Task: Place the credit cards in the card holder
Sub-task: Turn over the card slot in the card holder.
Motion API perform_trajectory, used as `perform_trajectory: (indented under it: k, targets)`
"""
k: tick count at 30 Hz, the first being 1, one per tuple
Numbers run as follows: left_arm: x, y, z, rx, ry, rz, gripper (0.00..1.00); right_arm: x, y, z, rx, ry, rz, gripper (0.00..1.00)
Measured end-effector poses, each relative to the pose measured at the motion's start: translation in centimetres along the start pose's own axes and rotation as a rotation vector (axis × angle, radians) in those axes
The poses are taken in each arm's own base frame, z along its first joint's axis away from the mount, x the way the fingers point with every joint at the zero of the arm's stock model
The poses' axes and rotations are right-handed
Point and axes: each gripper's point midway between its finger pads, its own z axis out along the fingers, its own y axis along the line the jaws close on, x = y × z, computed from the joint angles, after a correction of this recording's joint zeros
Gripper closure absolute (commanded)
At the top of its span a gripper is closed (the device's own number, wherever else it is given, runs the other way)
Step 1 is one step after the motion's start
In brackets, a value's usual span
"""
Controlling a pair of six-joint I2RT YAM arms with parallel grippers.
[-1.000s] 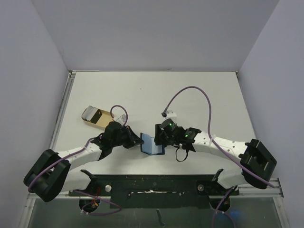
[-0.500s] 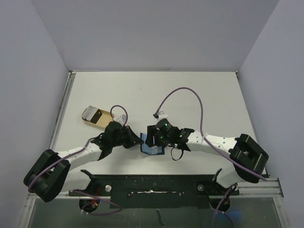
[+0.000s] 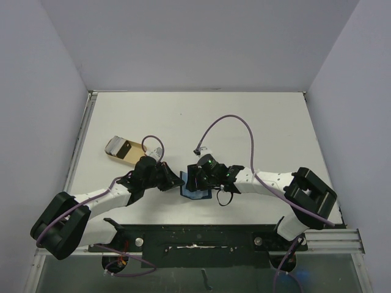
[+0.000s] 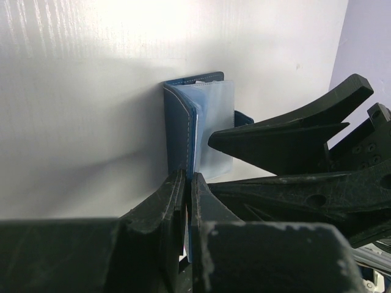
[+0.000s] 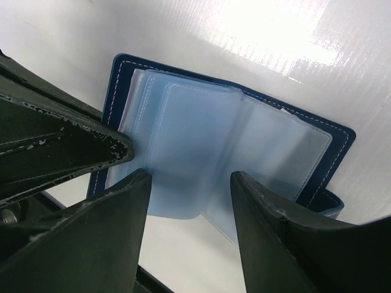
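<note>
Navy card holder (image 5: pixel 208 146) is open, translucent blue inside.

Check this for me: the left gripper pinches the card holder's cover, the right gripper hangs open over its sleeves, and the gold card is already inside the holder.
Only the last part is wrong. The top external view shows cards in an open tan box on the table, well apart from the card holder. The rest stands.

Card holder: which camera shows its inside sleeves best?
Right wrist: the card holder is open, clear sleeves facing the lens. Left wrist sees it edge-on, pinched by the left end effector. Top view shows only a blue sliver between arms.
</note>
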Motion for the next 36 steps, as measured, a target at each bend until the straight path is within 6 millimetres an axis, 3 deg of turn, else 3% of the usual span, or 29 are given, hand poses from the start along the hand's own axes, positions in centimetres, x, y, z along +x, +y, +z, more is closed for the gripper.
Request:
perform_trajectory:
  k: [3,11,16,25,28,33,36]
  targets:
    - [0.0,0.0,0.0,0.0,0.0,0.0,0.99,-0.03,-0.12,0.02,0.006,-0.002,0.0,0.48]
    - [0.04,0.08,0.02,-0.004,0.003,0.001,0.73,-0.07,-0.16,0.03,0.009,-0.005,0.0,0.5]
    - [-0.19,-0.17,0.17,-0.004,0.003,0.01,0.67,-0.07,-0.16,0.03,0.009,-0.005,0.0,0.5]
    - [-0.11,0.27,0.42,-0.024,0.01,0.014,0.7,-0.09,-0.18,0.03,0.01,-0.006,0.0,0.54]
    - [-0.09,0.38,0.43,-0.029,0.011,0.014,0.83,-0.16,-0.35,0.05,0.019,-0.01,0.0,0.54]
    - [-0.1,0.44,0.44,-0.031,0.01,0.016,0.88,-0.11,-0.63,0.09,0.028,-0.012,0.002,0.52]
    - [-0.11,0.43,0.44,-0.03,0.01,0.016,0.96,0.19,-0.6,0.16,0.018,-0.006,0.002,0.46]
